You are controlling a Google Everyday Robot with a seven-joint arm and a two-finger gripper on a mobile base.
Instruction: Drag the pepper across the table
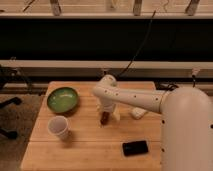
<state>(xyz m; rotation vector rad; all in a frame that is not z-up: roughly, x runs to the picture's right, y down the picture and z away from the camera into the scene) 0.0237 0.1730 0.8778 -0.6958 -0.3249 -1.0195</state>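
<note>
The pepper [104,119] is a small dark red-brown piece standing on the light wooden table [82,150], near its middle. My gripper [105,113] points straight down onto the pepper from above and covers its upper part. The white arm reaches in from the right, with its wrist above the table's middle.
A green bowl [63,98] sits at the table's back left. A white cup [58,127] stands in front of it. A black phone [135,147] lies at the front right. A small white object [138,113] lies to the right of the gripper.
</note>
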